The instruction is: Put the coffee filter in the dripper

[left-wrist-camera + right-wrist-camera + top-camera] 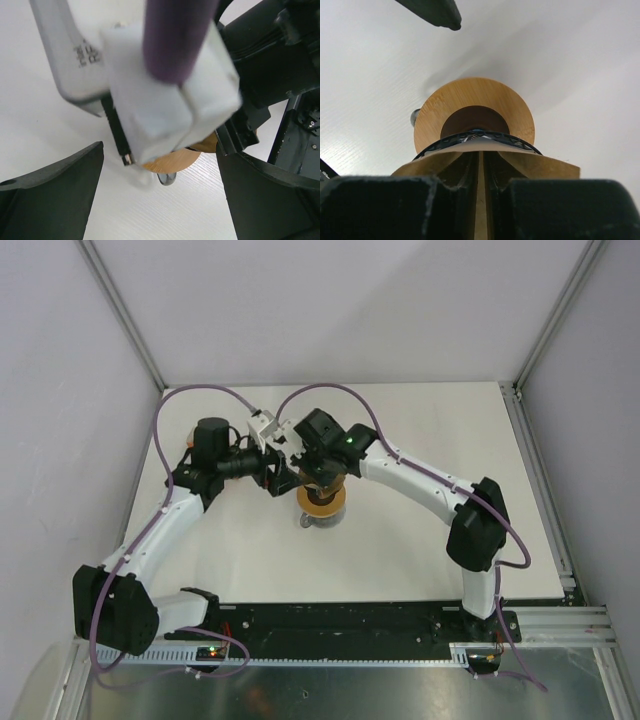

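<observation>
Two jaws of the right tool (479, 179) pinch the light-brown paper coffee filter (545, 168), which should settle centred in the wooden-ringed dripper (522, 144) just ahead before release.

Up close and blurry in the middle, a big white block (170, 95) with a fat purple cable (175, 35) going into its top. Behind it on the left, a grey metal piece (65, 55) with small dark letters on it. Peeking out under the block, a bit of a brown wooden ring (172, 161), and just below that a small grey round thing (167, 178), too blurry to name. Black arm parts (270, 55) in the top right corner. White worktop (40, 135) underneath. At the bottom, two dark fingers (50, 200) of the left hand (160, 165), one in each corner, spread wide apart.
</observation>
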Available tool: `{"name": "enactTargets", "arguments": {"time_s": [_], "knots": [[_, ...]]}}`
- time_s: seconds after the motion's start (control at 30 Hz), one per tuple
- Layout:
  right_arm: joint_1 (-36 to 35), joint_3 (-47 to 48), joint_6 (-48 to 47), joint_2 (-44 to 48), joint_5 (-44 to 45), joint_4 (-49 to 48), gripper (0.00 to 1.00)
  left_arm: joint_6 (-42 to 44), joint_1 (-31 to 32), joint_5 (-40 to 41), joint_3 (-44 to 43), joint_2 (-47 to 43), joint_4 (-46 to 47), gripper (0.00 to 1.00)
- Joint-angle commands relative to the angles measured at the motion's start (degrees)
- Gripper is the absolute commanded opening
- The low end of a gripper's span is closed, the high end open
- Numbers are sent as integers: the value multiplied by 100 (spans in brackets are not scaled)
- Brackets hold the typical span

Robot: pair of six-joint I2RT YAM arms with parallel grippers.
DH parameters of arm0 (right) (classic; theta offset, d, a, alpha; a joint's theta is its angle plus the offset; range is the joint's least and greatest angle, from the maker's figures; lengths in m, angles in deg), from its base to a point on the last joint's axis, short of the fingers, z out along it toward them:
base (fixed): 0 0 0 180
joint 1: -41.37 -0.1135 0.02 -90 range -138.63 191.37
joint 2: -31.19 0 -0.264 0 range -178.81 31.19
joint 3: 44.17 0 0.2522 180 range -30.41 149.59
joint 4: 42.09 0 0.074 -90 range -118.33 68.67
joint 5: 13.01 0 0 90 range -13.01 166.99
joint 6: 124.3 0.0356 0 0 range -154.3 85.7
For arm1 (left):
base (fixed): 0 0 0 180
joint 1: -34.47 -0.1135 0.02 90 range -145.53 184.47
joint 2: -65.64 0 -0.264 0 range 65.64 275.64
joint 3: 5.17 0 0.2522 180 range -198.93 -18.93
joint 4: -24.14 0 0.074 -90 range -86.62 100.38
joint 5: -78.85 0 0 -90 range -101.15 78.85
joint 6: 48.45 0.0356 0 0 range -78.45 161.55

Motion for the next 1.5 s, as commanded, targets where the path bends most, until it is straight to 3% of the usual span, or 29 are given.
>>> {"name": "enactTargets", "arguments": {"time_s": [0.0, 0.43, 0.67, 0.87, 1.1, 1.47], "knots": [[-18, 364, -148, 112, 42, 158, 13, -35, -23, -109, 72, -102, 92, 97], [177, 179, -58, 780, -391, -259, 21, 190, -22, 104, 76, -32, 86, 94], [695, -860, 273, 1616, -1151, -1172, 27, 267, -20, 183, 118, -48, 85, 94], [845, -1636, 399, 2002, -1807, -1559, 24, 308, -25, 214, 124, 17, 87, 94], [863, -2015, 427, 1897, -1617, -1456, 17, 363, -17, 270, 97, 41, 92, 94], [964, -2201, 452, 1786, -1647, -1520, 16, 587, -49, 548, 169, 205, 92, 94]]}}
